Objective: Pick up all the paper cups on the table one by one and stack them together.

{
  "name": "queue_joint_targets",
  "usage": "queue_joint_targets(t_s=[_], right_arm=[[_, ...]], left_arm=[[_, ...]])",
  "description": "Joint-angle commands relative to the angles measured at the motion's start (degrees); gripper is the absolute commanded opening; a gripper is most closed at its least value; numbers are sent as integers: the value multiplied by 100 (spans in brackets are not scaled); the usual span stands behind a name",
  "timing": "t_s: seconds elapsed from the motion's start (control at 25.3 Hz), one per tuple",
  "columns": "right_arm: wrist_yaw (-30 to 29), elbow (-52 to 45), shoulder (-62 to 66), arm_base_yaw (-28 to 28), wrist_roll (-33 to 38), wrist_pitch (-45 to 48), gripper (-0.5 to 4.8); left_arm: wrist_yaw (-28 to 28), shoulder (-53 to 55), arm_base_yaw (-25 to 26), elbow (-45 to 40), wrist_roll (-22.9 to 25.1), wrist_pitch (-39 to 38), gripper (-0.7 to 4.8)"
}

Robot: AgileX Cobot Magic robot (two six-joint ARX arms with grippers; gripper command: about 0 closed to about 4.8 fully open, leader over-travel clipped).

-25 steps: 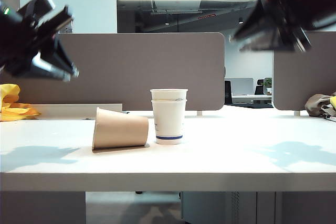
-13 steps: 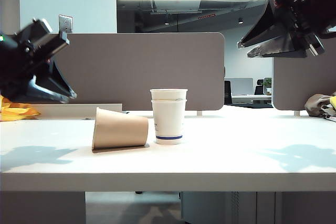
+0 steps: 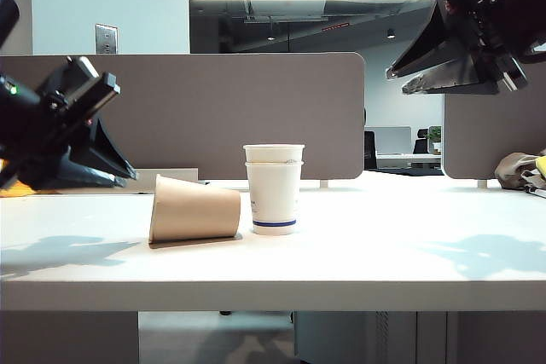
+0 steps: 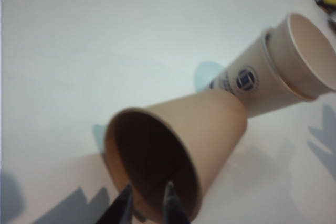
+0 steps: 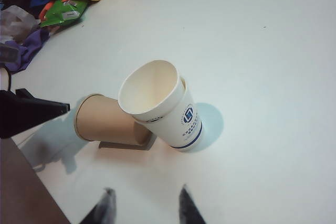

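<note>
Two nested white cups (image 3: 274,188) stand upright mid-table (image 3: 384,253); the brown cup (image 3: 195,209) lies sideways just left, mouth facing left.

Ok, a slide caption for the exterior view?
Left gripper nears tipped brown cup beside stacked white cups; right gripper open above.

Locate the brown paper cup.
The brown paper cup lies on its side on the table, left of centre in the exterior view, against the stacked white cups.
</note>
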Motion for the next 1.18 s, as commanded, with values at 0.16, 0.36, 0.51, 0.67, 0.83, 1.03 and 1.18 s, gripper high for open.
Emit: queue_joint_targets(t_s=[0.16, 0.36, 0.51, 0.67, 0.83, 1.03, 1.18], right_arm=[[7, 15, -138, 4, -13, 55, 158], [7, 15, -138, 4, -13, 52, 158], [0, 15, -140, 4, -11, 52, 158], [-13, 15, -142, 4, 26, 50, 158], [-13, 15, -166, 4, 28, 44, 157], [-13, 15, -168, 2, 28, -4, 157], [-13, 15, -170, 4, 28, -59, 157]], left_arm=[[933, 319, 9, 4, -332, 892, 85], [1106, 334, 9, 4, -382, 938, 85], [1099, 417, 22, 4, -385, 946, 85], [1113, 588, 42, 7, -382, 968, 85], [1209, 715, 50, 13, -387, 1121, 84], [1272, 776, 50, 94, -540, 1333, 79], [1471, 1123, 50, 391, -702, 1333, 49]])
